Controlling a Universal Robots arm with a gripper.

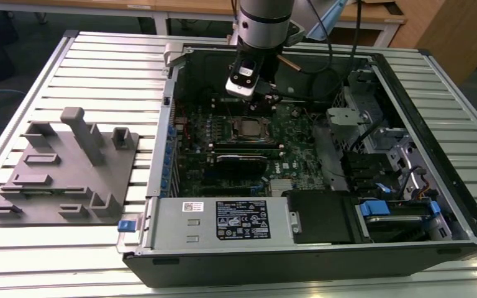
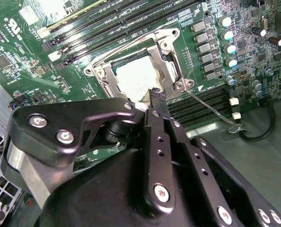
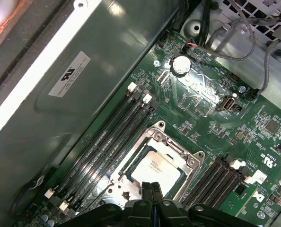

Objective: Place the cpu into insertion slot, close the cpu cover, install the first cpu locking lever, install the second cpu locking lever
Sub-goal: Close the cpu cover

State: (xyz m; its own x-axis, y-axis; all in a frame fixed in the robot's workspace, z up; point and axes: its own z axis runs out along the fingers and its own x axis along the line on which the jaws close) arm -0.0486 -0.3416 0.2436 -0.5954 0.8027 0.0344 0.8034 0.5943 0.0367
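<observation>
The claw [image 3: 152, 189], fingers pressed together and empty, hangs right above one edge of the chip [image 3: 155, 169]. The chip sits in its socket [image 3: 130, 164] under the closed cover [image 3: 191, 161], mid-way across the board [image 3: 202, 113]. A thin lever [image 2: 211, 108] (apparently unlatched) runs from the socket's corner toward the board's edge.

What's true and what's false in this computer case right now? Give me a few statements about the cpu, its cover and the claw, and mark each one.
1. The cpu lies in the insertion slot. True.
2. The cpu cover stands upright, swung open. False: it lies flat, framing the cpu.
3. The claw hovers over the grey fixture outside the case. False: it is inside the case, right beside the socket.
4. A thin wire locking lever runs out from a corner of the socket. True.
</observation>
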